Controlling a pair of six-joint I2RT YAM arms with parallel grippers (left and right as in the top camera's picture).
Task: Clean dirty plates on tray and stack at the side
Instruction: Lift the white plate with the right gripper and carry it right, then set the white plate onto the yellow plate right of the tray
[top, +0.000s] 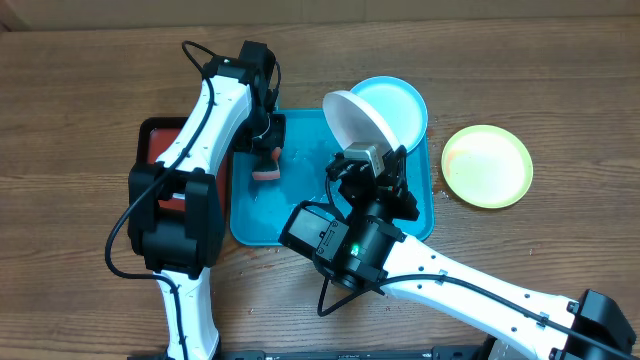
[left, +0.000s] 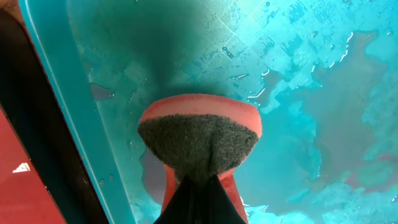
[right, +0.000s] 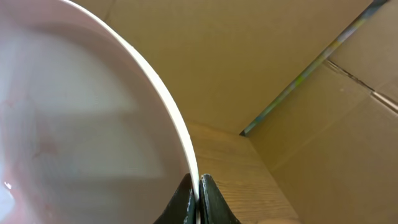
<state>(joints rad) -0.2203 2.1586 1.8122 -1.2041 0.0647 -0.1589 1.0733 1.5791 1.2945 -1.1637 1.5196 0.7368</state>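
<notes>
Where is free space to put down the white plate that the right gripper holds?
Bare table lies beyond and right of the lime-green plate. The tray is crowded: cyan plate at its far right corner, sponge in the left gripper at its left, right gripper with the white plate over the middle.

White plate (top: 356, 118): tilted steeply on edge, its rim pinched in the right claw (right: 198, 186); faint reddish smears on its face.
Cyan plate (top: 408, 100): flat in the tray's far right corner, just beyond the right claw, partly hidden by the white plate.
Lime-green plate (top: 487, 166): flat, off the tray, well to that claw's right.
Tray (top: 300, 190): cyan-blue, wet with a reddish film, lying beneath the right claw.
</notes>
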